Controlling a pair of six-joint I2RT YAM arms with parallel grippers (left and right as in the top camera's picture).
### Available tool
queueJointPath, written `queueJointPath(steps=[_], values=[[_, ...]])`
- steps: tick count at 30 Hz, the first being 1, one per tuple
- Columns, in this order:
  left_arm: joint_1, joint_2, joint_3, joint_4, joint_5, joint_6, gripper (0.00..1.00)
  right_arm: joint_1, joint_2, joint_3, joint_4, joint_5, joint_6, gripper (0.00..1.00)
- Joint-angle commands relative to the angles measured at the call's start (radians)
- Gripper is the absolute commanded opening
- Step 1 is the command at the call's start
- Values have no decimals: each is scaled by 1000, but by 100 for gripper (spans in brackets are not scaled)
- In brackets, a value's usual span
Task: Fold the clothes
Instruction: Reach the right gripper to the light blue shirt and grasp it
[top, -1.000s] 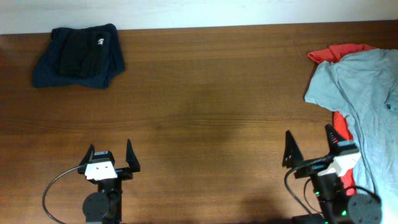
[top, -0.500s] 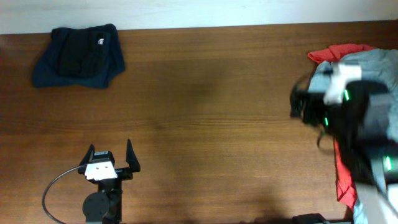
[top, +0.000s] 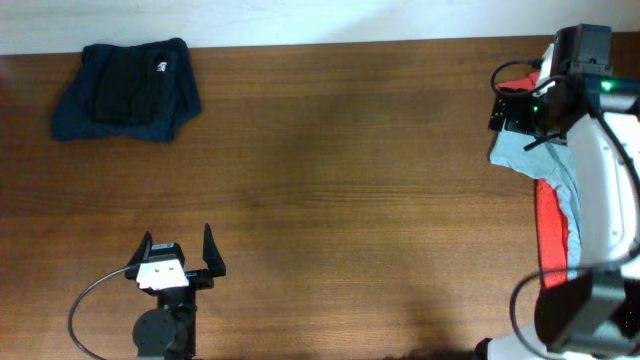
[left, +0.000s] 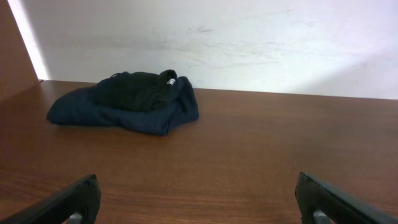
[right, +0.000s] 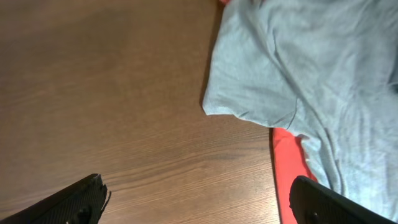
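Pale blue-grey T-shirt (top: 512, 150): overhead, mostly covered by right arm (top: 605, 190); cut off at frame edge.
Coral-red T-shirt (top: 550, 235): under the blue-grey one, only a strip showing.
Dark folded garment (top: 125, 90), well apart from the blue-grey T-shirt: white mark (top: 160, 67) too small to read.
Right fingers (right: 74, 200): cropped at wrist view's lower edge.

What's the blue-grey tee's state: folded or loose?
Loose, not folded. The blue-grey T-shirt lies rumpled in one layer, one corner spread on the table, and it overlaps the coral-red shirt.
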Motion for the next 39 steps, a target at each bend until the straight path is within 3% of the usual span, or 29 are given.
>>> queueJointPath(steps=[1,3,7,9,39], values=[[-4,-8,-2,-5,8,19,100,-18,95,23,9,-19,9,99],[-4,-8,-2,-4,8,19,100,-26,147,23,18,-19,10,99],[-4,-8,-2,-4,8,19,100,-59,245,23,37,-19,77,84],[-4,-8,-2,-4,8,19,100,-79,283,23,48,-24,117,83],[-4,-8,-2,-4,8,19,100,-77,557,9,280,-101,109,83]])
